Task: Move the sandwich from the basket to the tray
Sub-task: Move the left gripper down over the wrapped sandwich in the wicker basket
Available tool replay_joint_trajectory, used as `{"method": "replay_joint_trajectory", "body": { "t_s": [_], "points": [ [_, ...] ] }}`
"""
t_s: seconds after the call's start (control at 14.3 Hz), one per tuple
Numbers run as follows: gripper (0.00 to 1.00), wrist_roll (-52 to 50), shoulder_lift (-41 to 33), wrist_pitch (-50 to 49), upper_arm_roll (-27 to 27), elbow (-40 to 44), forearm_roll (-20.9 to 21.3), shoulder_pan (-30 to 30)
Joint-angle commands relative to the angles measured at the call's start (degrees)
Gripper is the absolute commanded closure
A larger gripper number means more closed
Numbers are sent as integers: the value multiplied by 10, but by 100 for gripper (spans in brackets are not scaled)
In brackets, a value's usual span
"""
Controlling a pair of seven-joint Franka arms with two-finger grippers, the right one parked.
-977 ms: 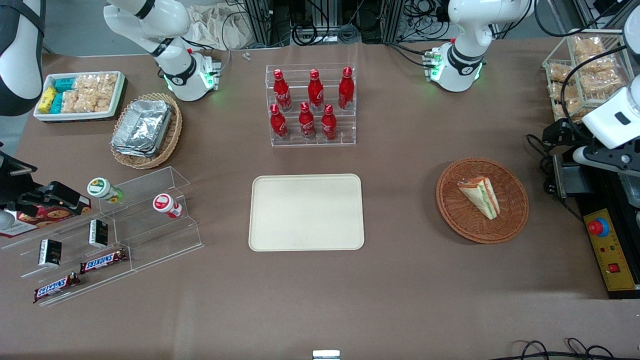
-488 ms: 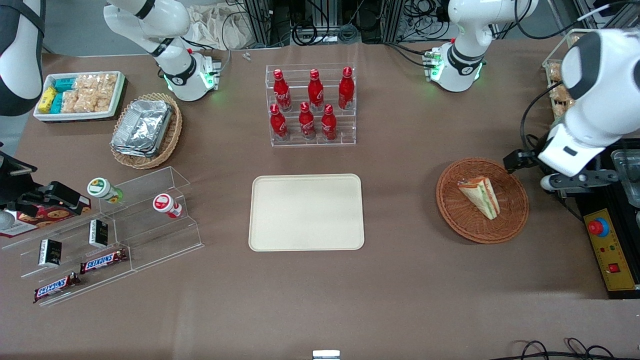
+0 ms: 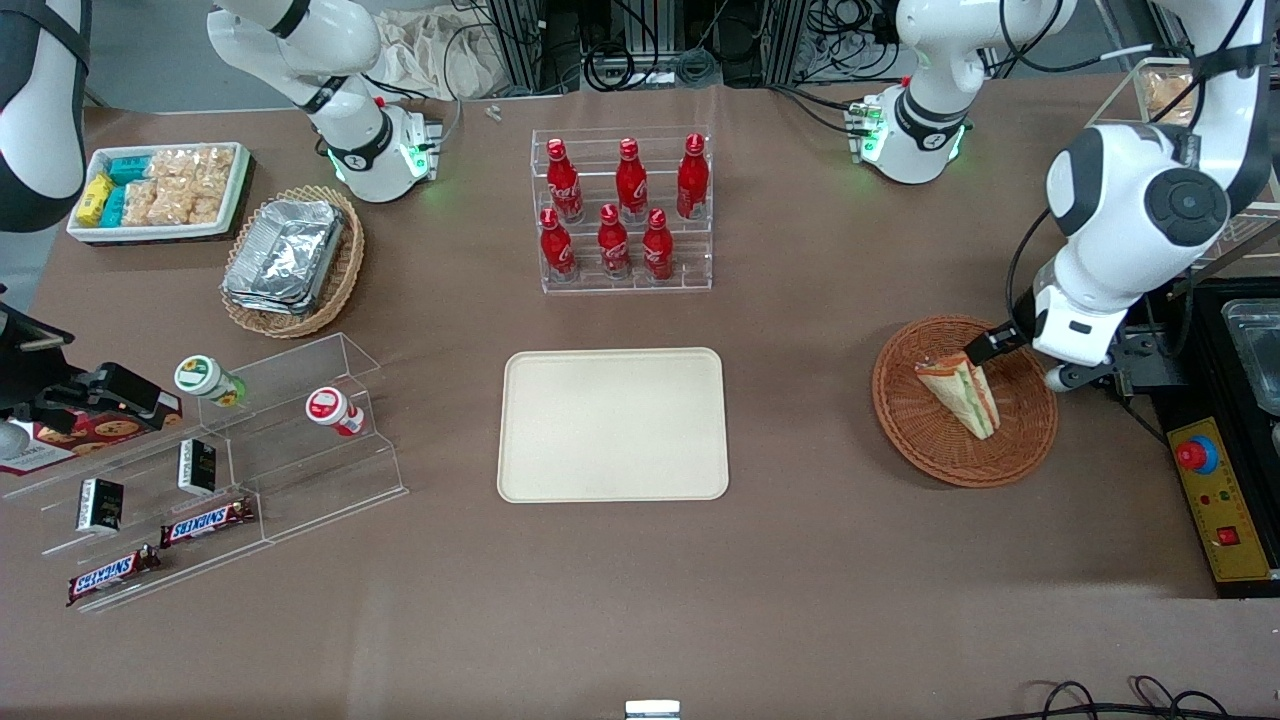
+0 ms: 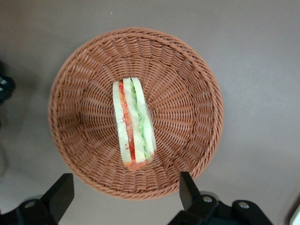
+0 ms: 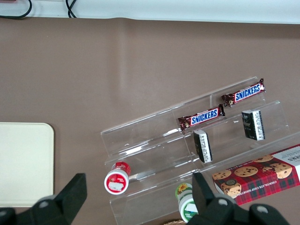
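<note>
progress: nothing moved yet, approach stage | sandwich [image 4: 133,125] lies on edge in wicker basket [image 4: 187,75], ungrasped | gripper [image 4: 124,194] hangs above basket, fingers [image 4: 60,192] spread wide, empty | tray [image 3: 612,424] bare, well apart | left: descend, pinch, lift, carry, release

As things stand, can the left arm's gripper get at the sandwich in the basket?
Probably yes: the gripper hangs open above the wicker basket, and nothing covers the wedge sandwich, which lies alone and exposed.
</note>
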Motion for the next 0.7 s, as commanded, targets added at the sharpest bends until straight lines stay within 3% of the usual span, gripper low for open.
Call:
{"method": "replay_joint_trajectory", "body": {
  "t_s": [0.0,0.63],
  "points": [
    [0,-45,29,70,0,-27,-5,1],
    [0,-53,108,239,4,-91,-5,9]
  ]
}}
